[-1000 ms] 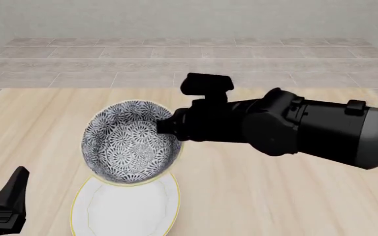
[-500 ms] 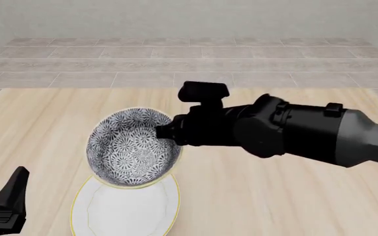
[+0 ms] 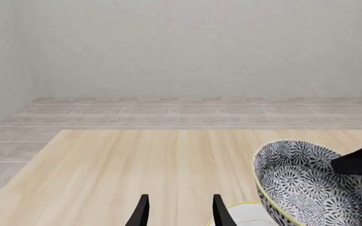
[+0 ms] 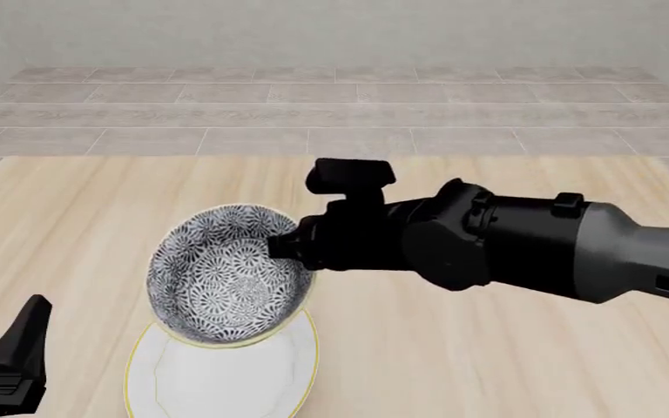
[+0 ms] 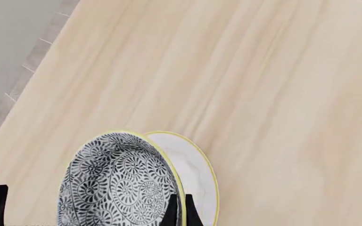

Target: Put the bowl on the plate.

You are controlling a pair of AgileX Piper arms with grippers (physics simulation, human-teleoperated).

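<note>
The bowl (image 4: pixel 233 272) hangs tilted over the 12 o'clock edge of the plate (image 4: pixel 220 370); whether they touch, I cannot tell. The right gripper (image 4: pixel 285 246) pinches its rim at 3 o'clock, fingers (image 5: pixel 171 213) clenched on the wall, as the front view shows. The front and left wrist views show the left gripper (image 3: pixel 178 212) with its jaws spread apart and empty, at the table's (image 4: pixel 486 348) 8 o'clock. One bowl, one plate: patterned, deep ceramic over plain, shallow white, both gold-rimmed, on pale woodgrain.
</note>
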